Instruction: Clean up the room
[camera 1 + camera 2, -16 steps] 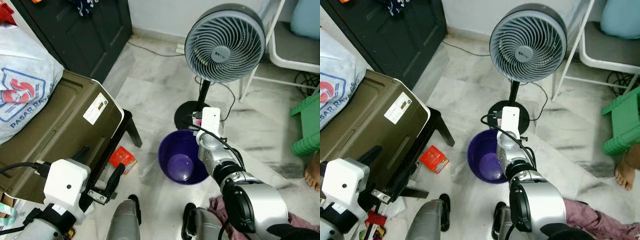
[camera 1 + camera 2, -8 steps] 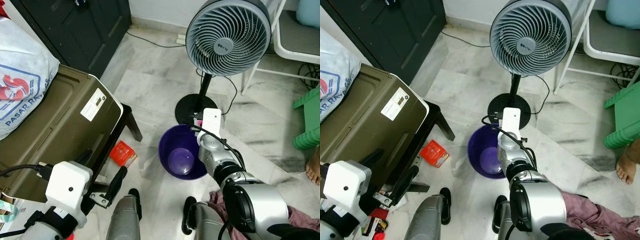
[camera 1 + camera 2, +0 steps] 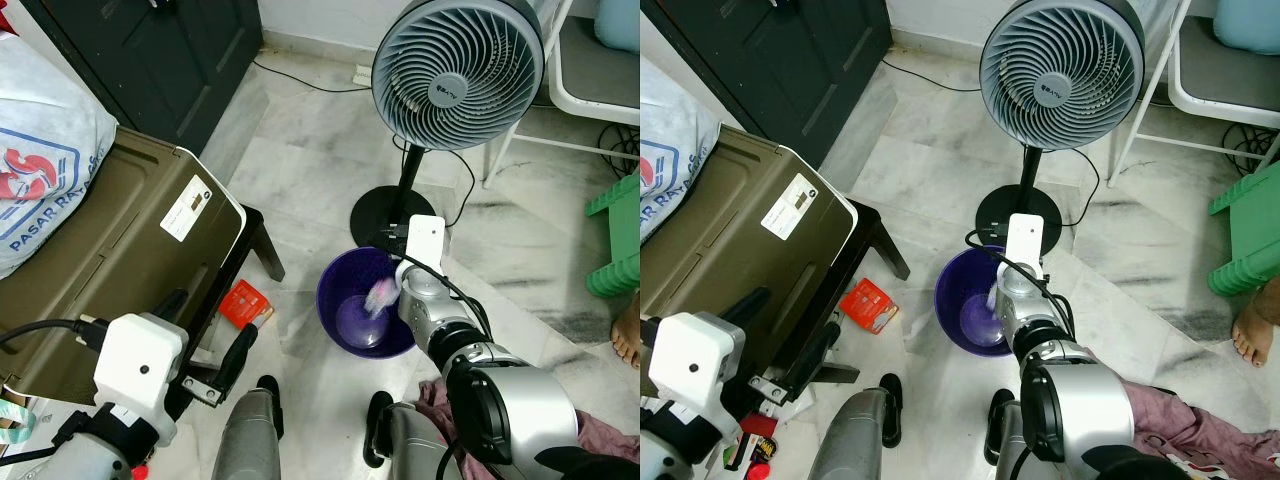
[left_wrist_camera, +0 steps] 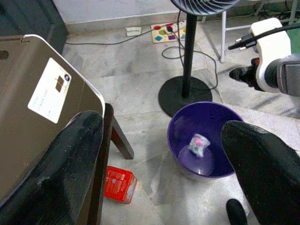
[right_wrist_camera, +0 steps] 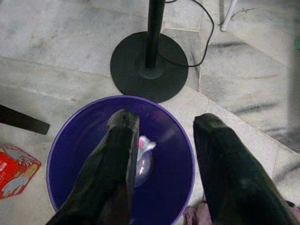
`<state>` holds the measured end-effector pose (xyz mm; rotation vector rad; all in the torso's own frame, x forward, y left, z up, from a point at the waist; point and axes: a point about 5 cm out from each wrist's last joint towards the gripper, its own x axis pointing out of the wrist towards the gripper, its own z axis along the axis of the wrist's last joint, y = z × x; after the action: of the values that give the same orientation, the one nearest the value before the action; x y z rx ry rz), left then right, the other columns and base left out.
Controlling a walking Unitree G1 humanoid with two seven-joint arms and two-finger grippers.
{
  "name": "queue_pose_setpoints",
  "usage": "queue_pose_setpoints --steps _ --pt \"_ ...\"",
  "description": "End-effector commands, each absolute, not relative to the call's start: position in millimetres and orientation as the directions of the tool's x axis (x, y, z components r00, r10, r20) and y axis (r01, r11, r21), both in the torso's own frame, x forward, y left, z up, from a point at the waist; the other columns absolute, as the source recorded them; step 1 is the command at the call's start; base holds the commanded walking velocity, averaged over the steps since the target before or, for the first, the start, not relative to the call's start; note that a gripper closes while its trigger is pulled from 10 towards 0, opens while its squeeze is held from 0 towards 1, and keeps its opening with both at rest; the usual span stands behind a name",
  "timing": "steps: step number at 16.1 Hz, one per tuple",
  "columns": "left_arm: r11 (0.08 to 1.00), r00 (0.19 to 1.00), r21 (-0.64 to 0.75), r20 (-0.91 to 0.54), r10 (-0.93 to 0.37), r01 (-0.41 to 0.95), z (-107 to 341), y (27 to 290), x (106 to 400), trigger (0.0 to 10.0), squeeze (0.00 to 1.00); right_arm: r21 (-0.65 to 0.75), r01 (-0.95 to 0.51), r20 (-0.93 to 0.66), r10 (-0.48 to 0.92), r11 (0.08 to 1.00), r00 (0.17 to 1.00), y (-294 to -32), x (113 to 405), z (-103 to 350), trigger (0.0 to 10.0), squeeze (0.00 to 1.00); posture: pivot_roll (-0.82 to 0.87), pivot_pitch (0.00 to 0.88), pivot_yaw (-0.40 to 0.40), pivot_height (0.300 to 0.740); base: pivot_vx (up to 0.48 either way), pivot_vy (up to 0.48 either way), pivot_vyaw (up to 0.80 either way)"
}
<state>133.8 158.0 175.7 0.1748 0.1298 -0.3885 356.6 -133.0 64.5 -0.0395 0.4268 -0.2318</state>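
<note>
Right gripper (image 5: 161,164) hangs over the purple bin (image 3: 345,290), fingers (image 5: 117,168) spread apart, nothing between them. A small white-and-pink wad of trash (image 4: 197,144) is inside the bin, blurred in the head views, apart from both fingers; in the left wrist view it sits low in the bin near the bottom. Cannot tell whether it is resting on the bottom or in the air.

Left gripper (image 4: 164,173) is held fairly high on the robot's left, near the olive-green case (image 3: 110,250), fingers (image 4: 61,173) wide apart and empty. It points toward the bin.

Bin stands on the marble floor (image 3: 290,170), just near of the pedestal fan (image 3: 458,75); the fan's round black base (image 5: 149,65) is just beside the bin's far rim. Fan cable runs off to the right across the floor.

Red packet (image 3: 244,305) lies on the floor left of the bin, beside the black leg of the stand under the olive case. White printed sack (image 3: 45,150) rests on the case's far-left side. Dark cabinet (image 3: 150,60) at far left. Green plastic stool (image 3: 615,245) at right edge, a person's bare foot (image 3: 1248,340) near it. Pinkish cloth (image 3: 1180,430) lies on the floor at near right, beside the robot's right arm.
</note>
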Motion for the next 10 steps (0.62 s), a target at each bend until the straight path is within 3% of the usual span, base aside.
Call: queue_pose_setpoints --steps 1,6,8,10 --pt "0.914 0.917 0.141 -0.185 -0.353 0.38 171.8 159.4 133.5 10.0 0.0 -0.066 0.219 -0.416 -0.226 0.973 0.881 -129.1 355.5 62.7 10.0 1.0 0.4 0.319 0.071 0.74 0.0 0.0 0.0" --pt "0.921 0.935 0.169 -0.117 -0.336 0.352 171.2 159.0 155.7 10.0 0.0 -0.01 0.102 -0.358 -0.098 0.995 0.929 -113.4 357.5 69.2 10.0 1.0 0.33 0.25 0.059 0.74 0.0 0.0 0.0" --pt "0.925 0.949 0.213 -0.073 -0.306 0.315 170.7 156.1 168.4 10.0 0.0 0.016 -0.01 -0.309 0.015 1.0 0.951 -99.1 347.7 69.9 10.0 1.0 0.29 0.215 0.052 0.74 0.0 0.0 0.0" --pt "0.927 0.941 0.16 -0.043 -0.337 0.339 168.0 150.1 181.1 10.0 0.0 0.08 -0.108 -0.305 0.128 0.991 0.944 -94.4 320.2 77.7 10.0 1.0 0.24 0.17 0.038 0.74 0.0 0.0 0.0"
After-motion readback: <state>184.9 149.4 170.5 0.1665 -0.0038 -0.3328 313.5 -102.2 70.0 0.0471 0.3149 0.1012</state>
